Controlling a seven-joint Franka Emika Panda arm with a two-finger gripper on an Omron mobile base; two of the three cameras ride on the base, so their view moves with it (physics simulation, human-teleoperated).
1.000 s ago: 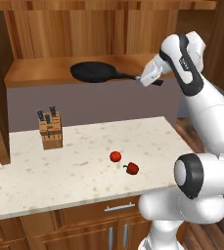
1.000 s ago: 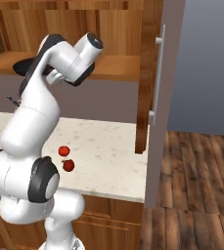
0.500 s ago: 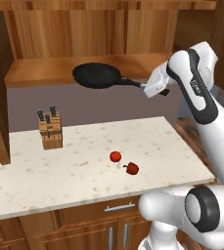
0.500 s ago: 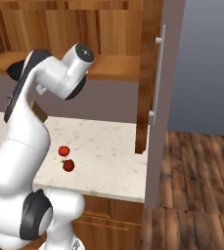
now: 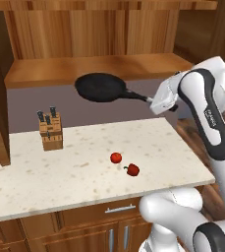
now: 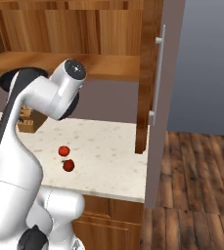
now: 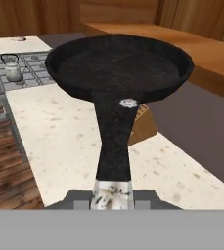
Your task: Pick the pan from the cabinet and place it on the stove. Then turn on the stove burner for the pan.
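Note:
The pan (image 5: 101,87), round and matte black, hangs in the air in front of the open cabinet's wooden shelf (image 5: 99,66), above the counter. My gripper (image 5: 157,102) is shut on the silvery part of its long handle, to the right of the pan. In the hand view the pan (image 7: 118,66) stretches away from my gripper (image 7: 112,196), roughly level, with its handle clamped between the jaws. The stove (image 7: 28,73), with dark grates, lies beyond the counter's end at the upper left of that view.
A knife block (image 5: 51,132) stands on the pale counter (image 5: 45,177), with a tomato (image 5: 116,157) and a red pepper (image 5: 132,170) nearer the front. A small kettle (image 7: 13,71) sits on the stove. The open cabinet door (image 6: 155,97) with its grey bar handle stands to the right.
The pan has come off the cabinet shelf and moved down and outward, toward the front. The arm has drawn back with it.

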